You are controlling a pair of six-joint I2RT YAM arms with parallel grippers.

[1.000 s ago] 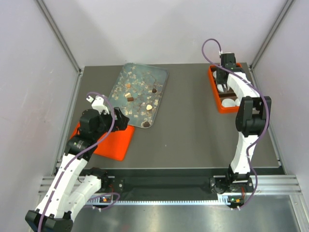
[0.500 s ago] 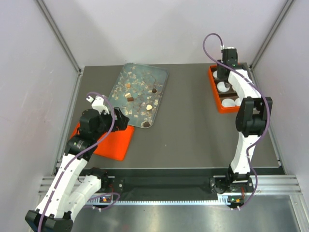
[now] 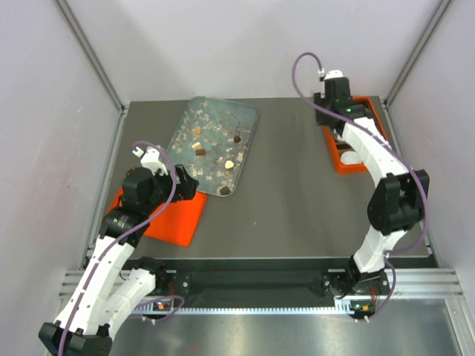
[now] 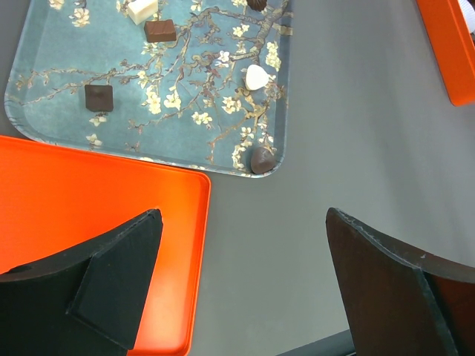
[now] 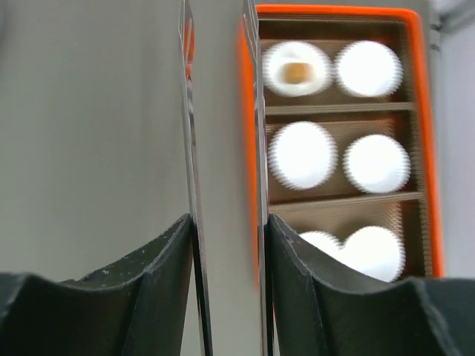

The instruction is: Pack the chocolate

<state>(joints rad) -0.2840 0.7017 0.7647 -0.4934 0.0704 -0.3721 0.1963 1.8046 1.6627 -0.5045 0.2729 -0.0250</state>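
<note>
Loose chocolate (image 4: pixel 261 159) lies on the floral tray (image 4: pixel 44 104). One piece (image 5: pixel 297 72) sits in a paper cup (image 5: pixel 276 83) of the orange box (image 5: pixel 334 10), well right of the tray. The right gripper (image 5: pixel 226 222) pinches the tongs (image 5: pixel 189 148), likely to fetch more. The left gripper (image 4: pixel 241 222) hangs spread wide just beside the tray, out of the way.

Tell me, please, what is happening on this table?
The right gripper holds metal tongs beside the orange box of white paper cups; one cup has a chocolate in it. The left gripper hangs open near the flowered tray, where several chocolates lie, not yet packed.
</note>
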